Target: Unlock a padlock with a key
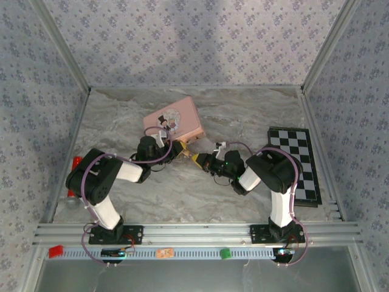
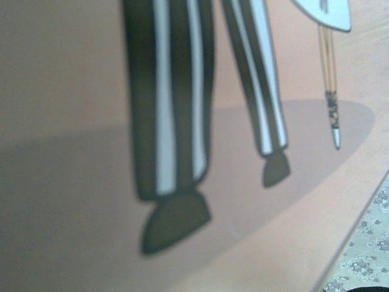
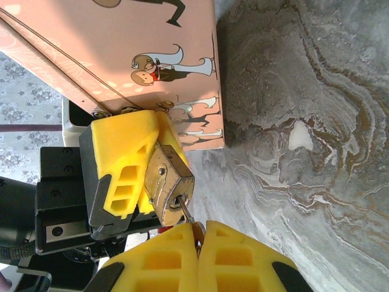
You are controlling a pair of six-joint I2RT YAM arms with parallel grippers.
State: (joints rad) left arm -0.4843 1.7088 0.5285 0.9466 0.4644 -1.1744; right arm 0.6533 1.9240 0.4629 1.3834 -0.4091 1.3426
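The small brass padlock (image 3: 169,182) is clamped between the yellow fingers (image 3: 118,158) of my left gripper (image 1: 181,149), just off the near corner of the pink tin (image 1: 176,118). The key (image 3: 184,211) has its thin shaft in the keyhole on the padlock's end. My right gripper (image 3: 199,234) is shut on the key's head, its two yellow fingers pressed together. Seen from above, the right gripper (image 1: 198,159) meets the left one tip to tip at the table's middle. The left wrist view looks closely onto the pink tin's lid (image 2: 73,91) with its printed cartoon legs.
A black-and-white chessboard (image 1: 296,164) lies flat at the right. A small red object (image 1: 76,163) sits by the left wall. Patterned walls enclose the marble table (image 1: 243,115); an aluminium rail (image 1: 194,232) runs along the near edge.
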